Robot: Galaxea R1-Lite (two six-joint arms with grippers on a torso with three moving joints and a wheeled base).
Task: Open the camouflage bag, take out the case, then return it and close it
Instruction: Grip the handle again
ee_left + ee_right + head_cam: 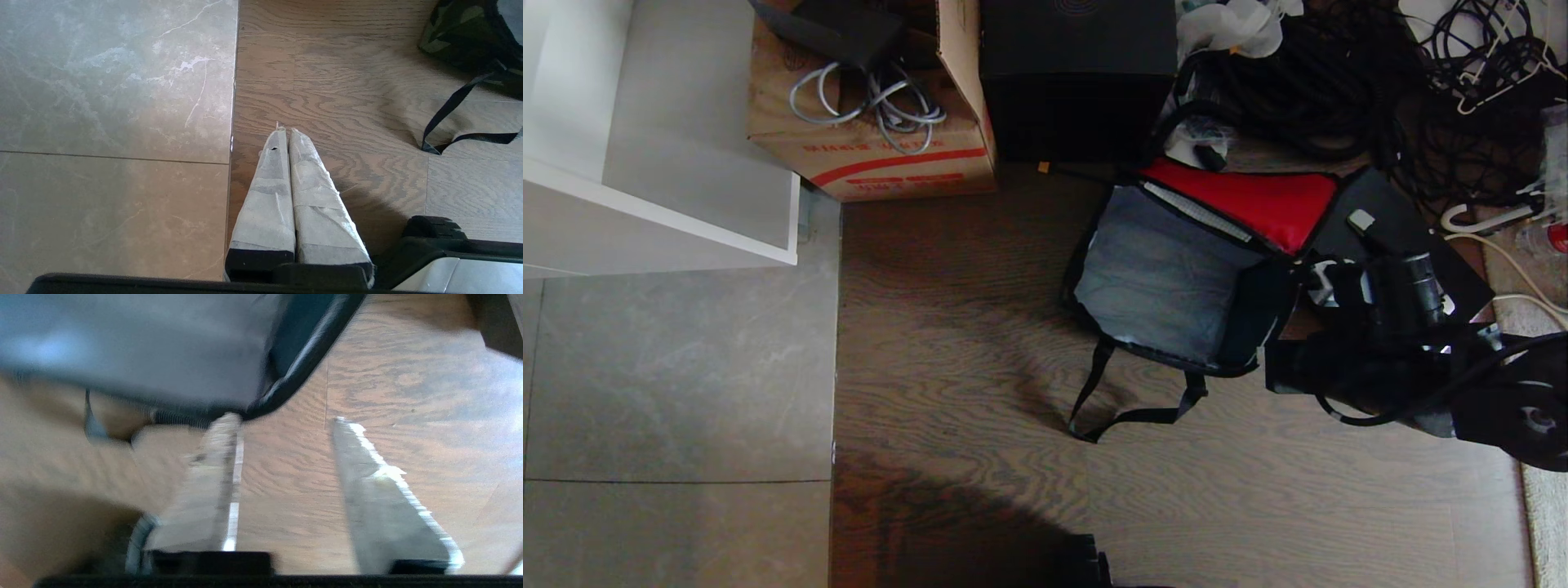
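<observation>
The camouflage bag (pixel 1168 278) lies open on the wood floor (pixel 947 327), at about two o'clock from the middle of the head view. Its flap is thrown back to show the red lining (pixel 1258 204) at the far side and a grey inner panel (pixel 1152 286) nearer us, with black trim around the edge and a strap (pixel 1127 412) trailing off at six o'clock. In the left wrist view the outer fabric (pixel 453 28) reads green-and-black. We cannot make out the case with any certainty; a flat dark slab (pixel 1413 237) at three o'clock of the bag may be it.

The right gripper (pixel 286 420) hangs by the bag's near corner with its fingers parted and nothing between them, one tip close against the trim (pixel 294 379). We judge the best approach is to settle the wrist first and then take only the chosen item, not loose fabric.

The left gripper (pixel 284 130) is parked over the floor, fingers pressed together and empty.
</observation>
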